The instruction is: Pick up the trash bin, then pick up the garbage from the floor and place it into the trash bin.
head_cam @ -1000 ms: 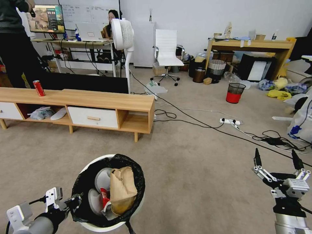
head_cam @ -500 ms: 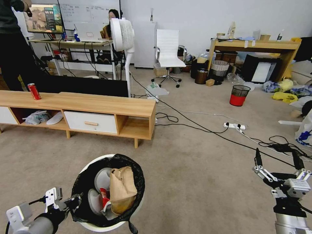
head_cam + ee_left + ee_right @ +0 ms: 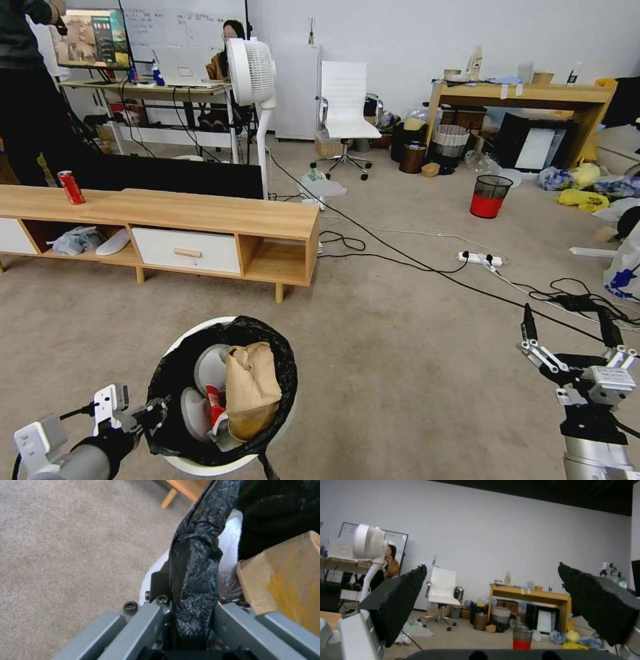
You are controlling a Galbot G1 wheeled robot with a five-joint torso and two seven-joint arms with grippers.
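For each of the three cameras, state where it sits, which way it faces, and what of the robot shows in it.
Head view: from the head, forward and down at the carpet; left end effector on the trash bin, right end effector open, empty.
Left wrist view: on the left wrist, along its fingers clamping the bin's black bag.
Right wrist view: on the right wrist, facing level across the room between its pads.
Shared: paper bag; red-and-black wastebasket.

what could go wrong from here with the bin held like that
The left hand pinches the round white plastic bin by one spot on its black-bag-lined rim, so the bin could tilt or slip. The crumpled brown paper bag stands tall inside and might tip out. Black cables cross the carpet near the open right hand, a possible snag.
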